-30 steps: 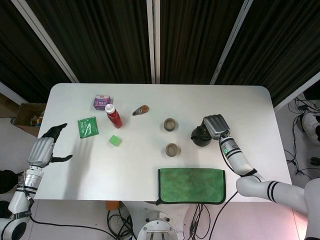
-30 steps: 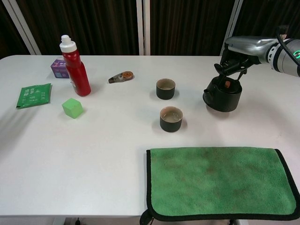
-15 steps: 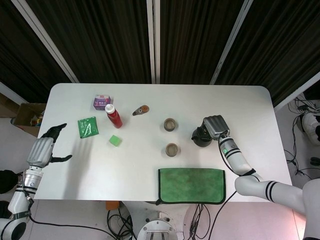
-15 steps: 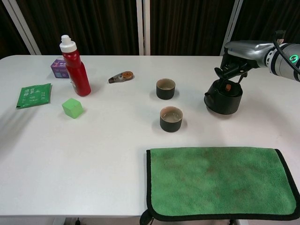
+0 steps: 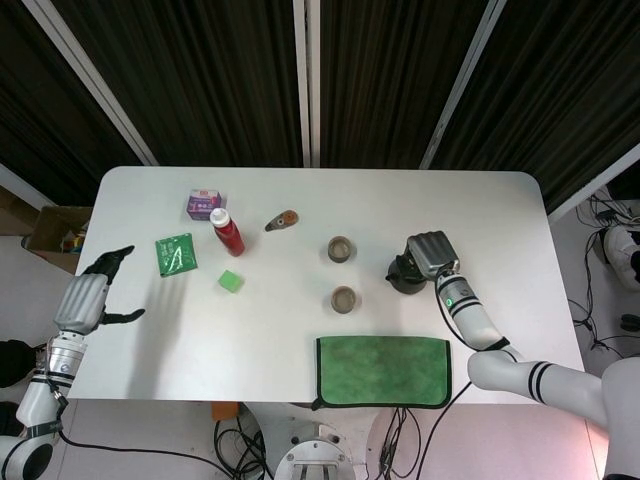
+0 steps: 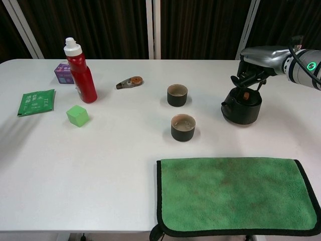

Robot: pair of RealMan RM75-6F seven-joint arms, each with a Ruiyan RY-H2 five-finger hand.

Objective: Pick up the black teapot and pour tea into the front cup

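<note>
2 cups are standing on the table (image 6: 100,165), and the front cup (image 6: 183,127) is waiting left of the black teapot (image 6: 242,106). I am keeping my right hand (image 6: 255,64) curled over its top handle; whether the grip is firm I cannot tell. I am lowering the teapot to set it down on the table. Compared with 1 second ago, the teapot is sitting slightly further right. My left hand (image 5: 95,296) is resting open, holding nothing.
</note>
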